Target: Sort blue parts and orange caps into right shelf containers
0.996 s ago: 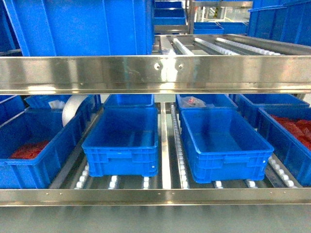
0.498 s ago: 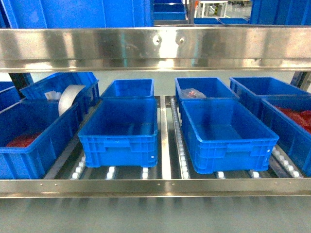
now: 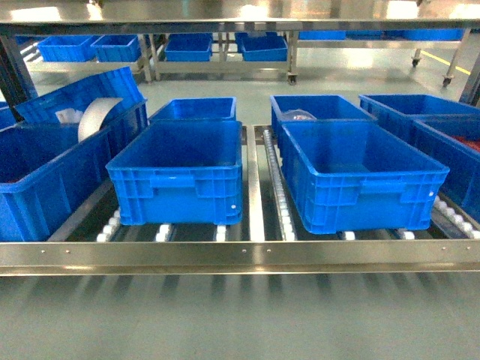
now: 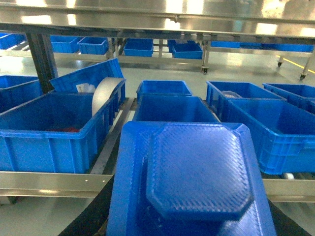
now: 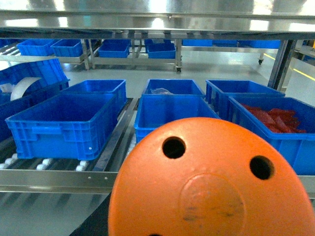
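Head view shows neither arm, only the shelf (image 3: 240, 255) with its shiny front rail nearest and rows of white rollers (image 3: 279, 201) running back from it. Two middle shelf containers stand just behind the front rail: the left-middle crate (image 3: 177, 174) and the right-middle crate (image 3: 360, 176), side by side with a roller lane between them, both showing bare floors. Behind each sits a smaller blue crate, and the one behind the right-middle crate holds something pale that is too small to tell. Toward the shelf's left edge a big crate (image 3: 45, 180) stands near the front, and behind it a tilted crate holds a white roll (image 3: 96, 116). At the right edge another crate (image 3: 457, 161) carries red pieces.

Left wrist view is filled at the bottom by a blue part (image 4: 197, 177), a flat piece with a raised octagonal panel, close under the camera; the left pincer itself is hidden behind it, so whether it is spread or pressed together cannot be told. Beyond it the shelf's front rail and the crates appear.

Right wrist view has an orange cap (image 5: 211, 187) filling the lower frame, rounded, with dark holes; the right pincer is hidden too, its state impossible to tell. Farther back, past the crates, more blue bins sit on low racks on the floor.
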Tool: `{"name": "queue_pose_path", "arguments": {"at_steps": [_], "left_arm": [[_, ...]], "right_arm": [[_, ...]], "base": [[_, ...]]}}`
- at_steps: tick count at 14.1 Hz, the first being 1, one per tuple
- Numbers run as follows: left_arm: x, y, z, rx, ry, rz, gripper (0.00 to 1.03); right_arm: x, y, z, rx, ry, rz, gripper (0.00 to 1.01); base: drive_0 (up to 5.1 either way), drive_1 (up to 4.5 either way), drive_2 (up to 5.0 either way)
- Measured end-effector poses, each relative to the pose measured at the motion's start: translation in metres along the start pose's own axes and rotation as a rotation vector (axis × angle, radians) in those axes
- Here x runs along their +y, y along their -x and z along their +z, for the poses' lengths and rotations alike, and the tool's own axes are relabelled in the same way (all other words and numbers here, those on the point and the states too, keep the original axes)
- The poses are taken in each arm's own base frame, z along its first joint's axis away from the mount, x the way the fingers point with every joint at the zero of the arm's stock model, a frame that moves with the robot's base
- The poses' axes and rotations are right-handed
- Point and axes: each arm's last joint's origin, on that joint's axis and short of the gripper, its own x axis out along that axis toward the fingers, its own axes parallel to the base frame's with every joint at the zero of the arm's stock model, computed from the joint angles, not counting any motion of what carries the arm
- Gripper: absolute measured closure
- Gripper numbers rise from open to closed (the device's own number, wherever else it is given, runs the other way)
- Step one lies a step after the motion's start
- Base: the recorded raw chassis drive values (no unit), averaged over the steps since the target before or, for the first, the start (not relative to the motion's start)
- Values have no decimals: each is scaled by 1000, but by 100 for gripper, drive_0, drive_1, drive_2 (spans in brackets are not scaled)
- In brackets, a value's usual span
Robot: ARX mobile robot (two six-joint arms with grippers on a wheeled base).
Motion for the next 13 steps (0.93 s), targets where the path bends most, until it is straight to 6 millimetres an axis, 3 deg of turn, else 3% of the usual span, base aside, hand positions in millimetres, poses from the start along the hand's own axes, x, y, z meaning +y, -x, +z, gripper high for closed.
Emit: {"name": "queue_pose_path", "arguments": {"at_steps": [13], "left_arm": [[0,0,0,2,0,1,61]], "right_arm": [[0,0,0,1,1,0,57]], "base": [[0,0,0]]}}
